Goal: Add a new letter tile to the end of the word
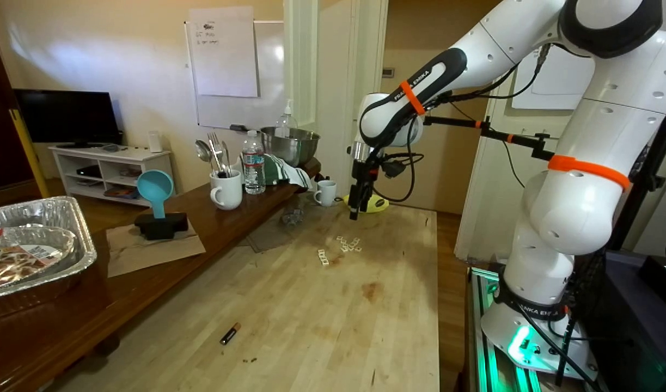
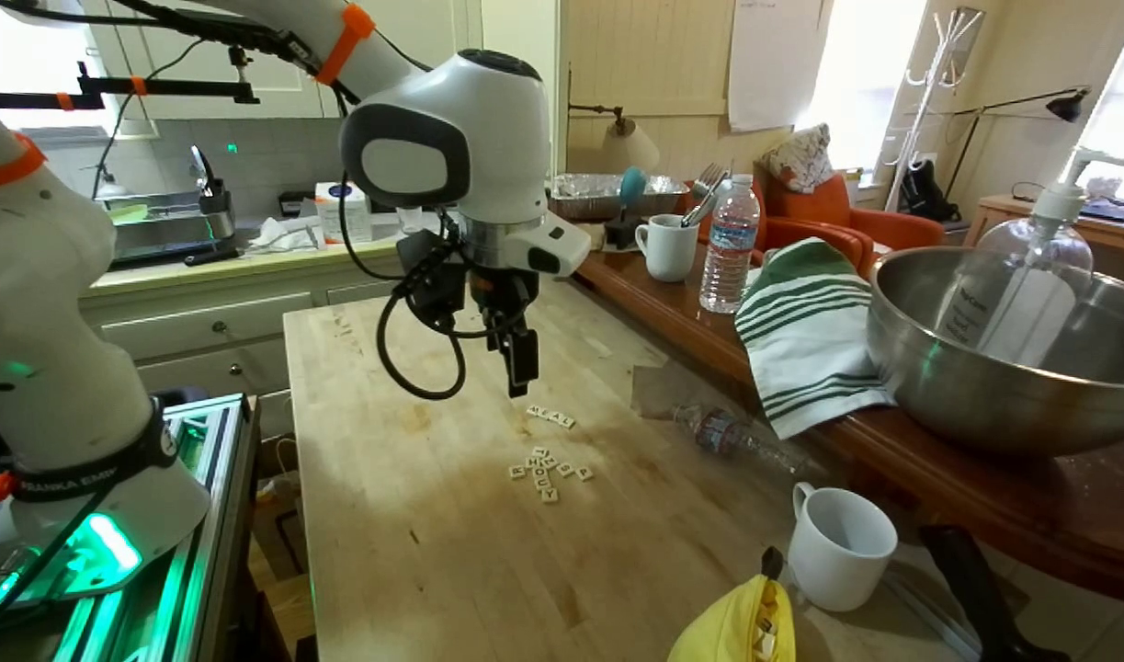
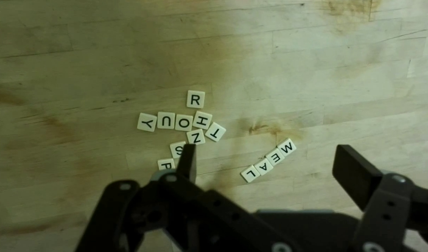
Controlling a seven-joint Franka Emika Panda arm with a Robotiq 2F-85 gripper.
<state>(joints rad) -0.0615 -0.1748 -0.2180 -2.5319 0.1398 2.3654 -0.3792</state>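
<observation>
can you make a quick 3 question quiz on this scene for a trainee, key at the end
1. What word does the row of four tiles spell?
2. True or false: the pincer is shut on a tile.
3. Fill in the blank: in the wrist view, the tile between the U tile and the H tile shows the letter ___.

Key:
1. MEAL
2. False; its jaws stand apart.
3. O
</observation>
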